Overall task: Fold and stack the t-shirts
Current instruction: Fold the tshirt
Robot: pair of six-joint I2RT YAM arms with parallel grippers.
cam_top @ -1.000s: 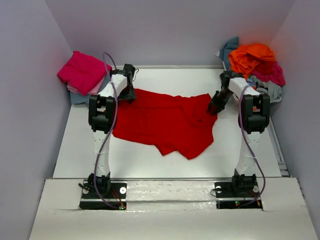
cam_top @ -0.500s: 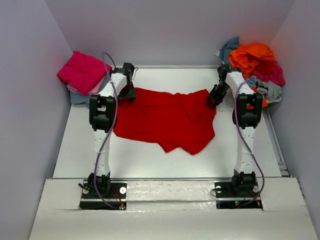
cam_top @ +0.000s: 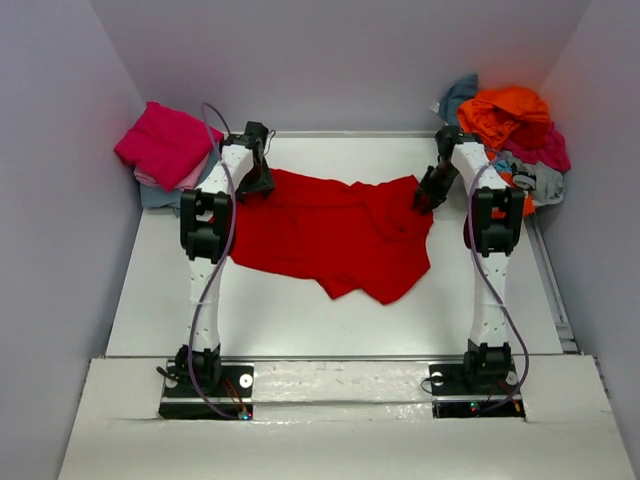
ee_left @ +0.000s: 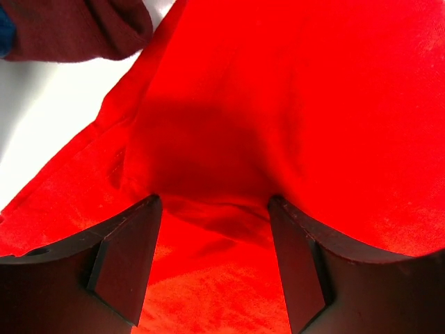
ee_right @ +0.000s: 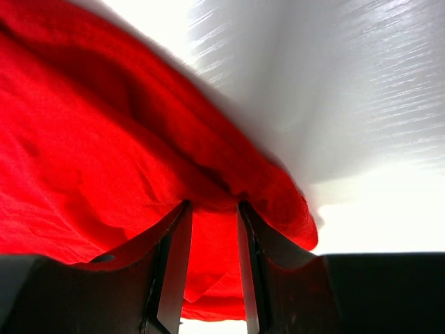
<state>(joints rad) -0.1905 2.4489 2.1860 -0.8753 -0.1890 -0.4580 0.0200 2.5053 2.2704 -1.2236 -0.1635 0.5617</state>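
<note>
Between each arm's jaws, red t-shirt pinched.

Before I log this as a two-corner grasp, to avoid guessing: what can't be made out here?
- Shirts under the orange shirt: top view, it covers them.
- Shirts under the magenta shirt: top view, only edges show.

A bunched fold of the red t-shirt is held between the fingers; maroon cloth is seen beyond its upper-left edge, on the white worktop.
</note>
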